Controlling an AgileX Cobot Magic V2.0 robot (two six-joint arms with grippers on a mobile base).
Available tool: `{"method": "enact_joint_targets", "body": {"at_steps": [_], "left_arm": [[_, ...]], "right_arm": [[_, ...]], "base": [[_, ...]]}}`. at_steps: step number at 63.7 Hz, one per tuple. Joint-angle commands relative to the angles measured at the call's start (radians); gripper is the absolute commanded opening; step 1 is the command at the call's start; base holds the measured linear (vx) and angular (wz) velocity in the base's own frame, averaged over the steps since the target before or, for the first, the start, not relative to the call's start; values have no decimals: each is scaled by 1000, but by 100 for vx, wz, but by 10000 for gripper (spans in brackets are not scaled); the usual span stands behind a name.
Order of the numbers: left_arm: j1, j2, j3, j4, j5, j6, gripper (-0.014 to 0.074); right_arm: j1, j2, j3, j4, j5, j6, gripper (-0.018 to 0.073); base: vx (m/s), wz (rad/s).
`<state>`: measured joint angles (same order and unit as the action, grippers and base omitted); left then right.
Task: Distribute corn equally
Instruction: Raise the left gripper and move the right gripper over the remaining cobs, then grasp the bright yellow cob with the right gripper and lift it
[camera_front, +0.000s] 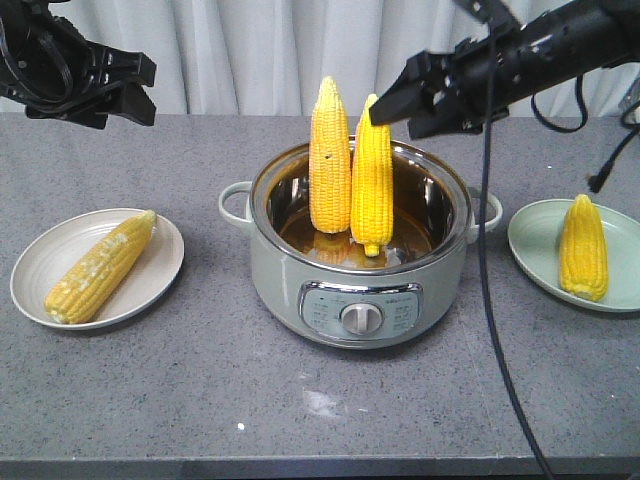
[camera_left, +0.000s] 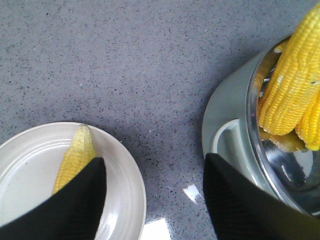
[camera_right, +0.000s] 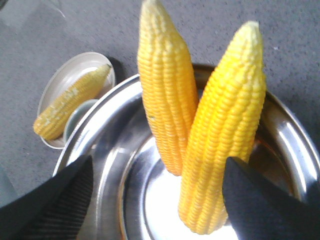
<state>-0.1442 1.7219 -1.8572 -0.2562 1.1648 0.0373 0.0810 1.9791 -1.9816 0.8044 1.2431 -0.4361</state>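
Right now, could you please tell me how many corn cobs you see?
4. One cob lies on the white plate; a taller cob and a shorter cob stand in the pot; the last cob lies on the green plate. None appears hidden.

A grey-green electric pot (camera_front: 290, 285) with a front dial (camera_front: 361, 318) stands on the speckled grey counter (camera_front: 200, 390), flanked by a cream plate (camera_front: 40, 262) and a pale green plate (camera_front: 530, 240), with a white curtain (camera_front: 250, 50) behind.
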Motion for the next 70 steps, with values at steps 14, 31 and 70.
{"method": "enact_joint_targets", "body": {"at_steps": [14, 31, 70], "left_arm": [[1, -50, -28, -27, -42, -2, 406], [1, -50, -28, -26, -39, -2, 406], [1, -50, -28, -17, -30, -2, 406]], "right_arm": [[43, -13, -31, -66, 23, 34, 524], [44, 12, -31, -109, -21, 69, 524], [44, 86, -31, -37, -90, 54, 524]], "base": [[0, 0], [0, 0], [0, 0]]}}
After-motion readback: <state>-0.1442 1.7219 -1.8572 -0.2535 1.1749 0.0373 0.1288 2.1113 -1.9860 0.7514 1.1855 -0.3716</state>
